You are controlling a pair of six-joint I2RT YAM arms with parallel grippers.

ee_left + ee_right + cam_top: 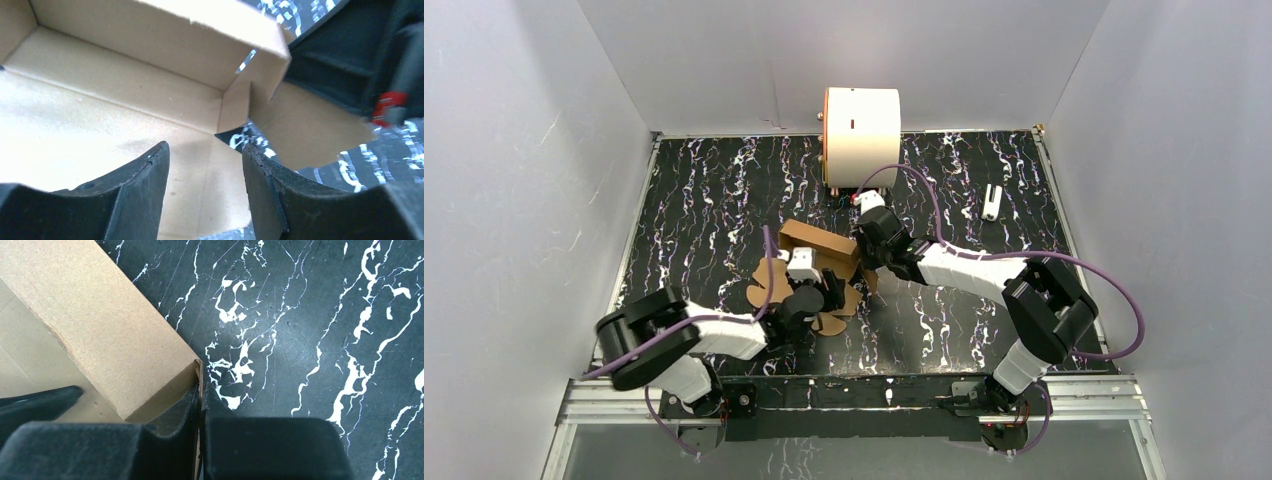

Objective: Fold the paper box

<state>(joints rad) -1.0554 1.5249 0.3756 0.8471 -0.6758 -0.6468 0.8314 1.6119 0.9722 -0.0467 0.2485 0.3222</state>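
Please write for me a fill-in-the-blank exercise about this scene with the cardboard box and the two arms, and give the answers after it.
1. The right tool pinches a raised wall of the paper box, which is plain ____ cardboard.
2. The left tool, over the box floor, is ____, not shut, and holds nothing.
3. The white cylinder at the far edge has an ____ rim.
4. The table is black with ____ veins.
Missing words: brown; open; orange; white.

Bright even light, blurry left wrist close-up
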